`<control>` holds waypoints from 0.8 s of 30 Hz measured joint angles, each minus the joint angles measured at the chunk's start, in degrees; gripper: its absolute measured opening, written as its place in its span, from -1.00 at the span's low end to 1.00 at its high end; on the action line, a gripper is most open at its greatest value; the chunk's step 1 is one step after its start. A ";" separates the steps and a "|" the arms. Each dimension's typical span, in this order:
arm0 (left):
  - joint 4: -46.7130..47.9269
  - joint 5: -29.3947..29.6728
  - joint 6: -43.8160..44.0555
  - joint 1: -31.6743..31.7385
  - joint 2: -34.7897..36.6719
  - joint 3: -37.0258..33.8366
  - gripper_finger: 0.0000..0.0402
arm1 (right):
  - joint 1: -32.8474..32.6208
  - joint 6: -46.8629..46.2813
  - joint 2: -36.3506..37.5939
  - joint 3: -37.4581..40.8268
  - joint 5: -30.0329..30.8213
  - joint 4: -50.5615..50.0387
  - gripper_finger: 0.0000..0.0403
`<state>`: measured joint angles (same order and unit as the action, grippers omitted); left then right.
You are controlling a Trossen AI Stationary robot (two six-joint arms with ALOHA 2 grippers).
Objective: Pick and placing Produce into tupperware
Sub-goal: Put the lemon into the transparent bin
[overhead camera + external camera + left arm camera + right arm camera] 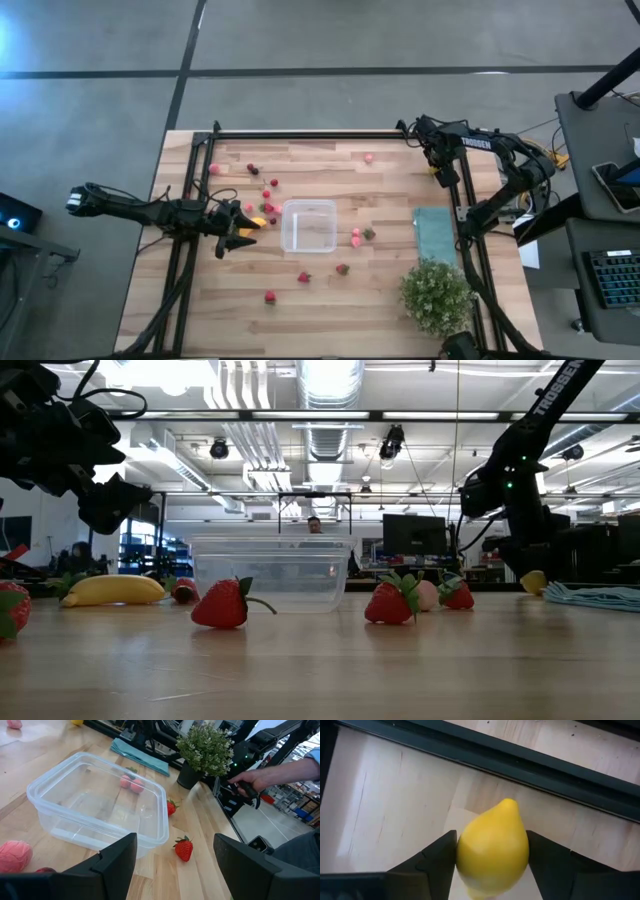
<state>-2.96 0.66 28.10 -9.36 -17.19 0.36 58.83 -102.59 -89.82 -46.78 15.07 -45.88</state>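
Note:
The clear tupperware (287, 226) stands at mid-table with nothing in it. Red and pink berries lie around it, such as a strawberry (303, 277) and a pink piece (356, 238). A banana (258, 221) lies to its left. My left gripper (238, 236) waits open beside the banana, pointing level at the tupperware (100, 760). My right gripper (441, 175) points down at the table's far right, by the black rail, shut on a yellow lemon (492, 847). The gripper partly hides the lemon in the high view. My right gripper pinches the lemon's two rounded sides (465, 851) between its two fingers, coming from above and pointing steeply down. The lemon's pointed tip (508, 803) sticks out beyond the fingers. In the low view the lemon (533, 581) sits at table height; whether it is lifted I cannot tell.
A teal cloth (437, 235) lies right of the tupperware, and a green bushy plant (436, 295) stands at the near right. Black frame rails (300, 135) run along the table's far and side edges. A person's hand (252, 781) shows beyond the table edge.

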 joint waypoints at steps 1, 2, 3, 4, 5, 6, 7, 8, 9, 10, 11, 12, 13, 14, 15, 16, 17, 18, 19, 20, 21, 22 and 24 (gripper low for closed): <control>0.01 -0.02 0.00 0.00 0.00 0.00 0.24 | 0.00 0.02 0.02 0.00 0.00 0.01 0.05; 0.00 0.00 0.02 0.00 0.00 0.00 0.24 | 0.00 0.00 0.03 0.00 0.02 0.01 0.02; 0.00 -0.02 0.00 0.00 0.00 0.00 0.24 | 0.00 -0.04 0.04 0.00 0.02 0.02 0.01; 0.01 -0.02 0.00 0.00 0.00 0.00 0.24 | -0.02 -0.27 0.04 0.00 0.04 0.01 0.00; 0.00 -0.01 0.00 0.01 0.00 0.00 0.24 | -0.02 -0.44 0.04 0.00 0.04 0.04 0.00; 0.00 0.00 0.00 0.00 0.00 0.00 0.24 | -0.02 -0.44 0.04 0.00 0.04 0.08 0.01; 0.00 -0.01 0.00 0.01 0.00 0.00 0.24 | -0.02 -0.44 0.04 0.00 0.04 0.12 0.02; 0.00 -0.01 0.00 0.02 0.00 0.00 0.24 | -0.02 -0.42 0.04 0.00 0.02 0.14 0.04; 0.00 0.00 0.00 0.01 0.00 0.00 0.24 | -0.02 -0.42 0.04 0.00 0.00 0.16 0.05; 0.00 0.00 0.00 0.02 0.00 0.00 0.24 | -0.03 -0.40 0.04 0.00 -0.01 0.18 0.07; 0.02 -0.02 0.00 0.02 0.00 0.00 0.24 | -0.04 -0.14 0.04 0.00 -0.02 0.22 0.07; 0.00 -0.02 0.00 0.02 0.02 0.00 0.24 | -0.07 0.31 0.04 0.00 -0.06 0.34 0.07; 0.01 -0.01 0.00 0.01 0.00 0.00 0.24 | -0.07 0.87 0.06 0.00 -0.22 0.46 0.07; 0.01 -0.02 0.00 0.00 0.00 0.00 0.24 | -0.07 1.31 0.12 0.00 -0.60 0.50 0.07; 0.01 -0.01 0.00 0.01 0.00 0.00 0.24 | -0.07 1.97 0.24 0.00 -1.09 0.61 0.06; 0.01 -0.02 0.01 0.00 0.00 0.00 0.24 | -0.20 2.57 0.34 0.00 -1.68 0.80 0.05; 0.02 0.00 0.01 0.00 0.00 0.00 0.24 | -0.49 3.13 0.39 -0.07 -2.02 0.89 0.04; 0.00 -0.01 0.00 0.02 0.00 0.00 0.24 | -0.93 3.87 0.42 -0.22 -2.03 0.87 0.03; 0.01 -0.02 0.00 0.01 0.00 0.00 0.24 | -1.41 4.69 0.46 -0.45 -2.10 0.93 0.03; 0.00 -0.02 0.00 0.02 0.00 0.00 0.24 | -1.93 5.52 0.53 -0.69 -2.20 1.14 0.02; 0.00 -0.02 0.00 0.02 0.00 0.00 0.24 | -2.49 6.45 0.59 -0.91 -2.21 1.31 0.02; 0.02 -0.02 0.00 0.02 0.00 0.00 0.24 | -3.08 7.32 0.59 -1.11 -2.23 1.30 0.03; 0.00 -0.01 0.00 0.01 0.00 0.00 0.24 | -4.55 9.13 0.59 -1.58 -2.21 1.15 0.03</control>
<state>-2.96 0.65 28.10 -9.35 -17.19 0.36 54.28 -93.45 -89.23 -48.37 12.86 -44.73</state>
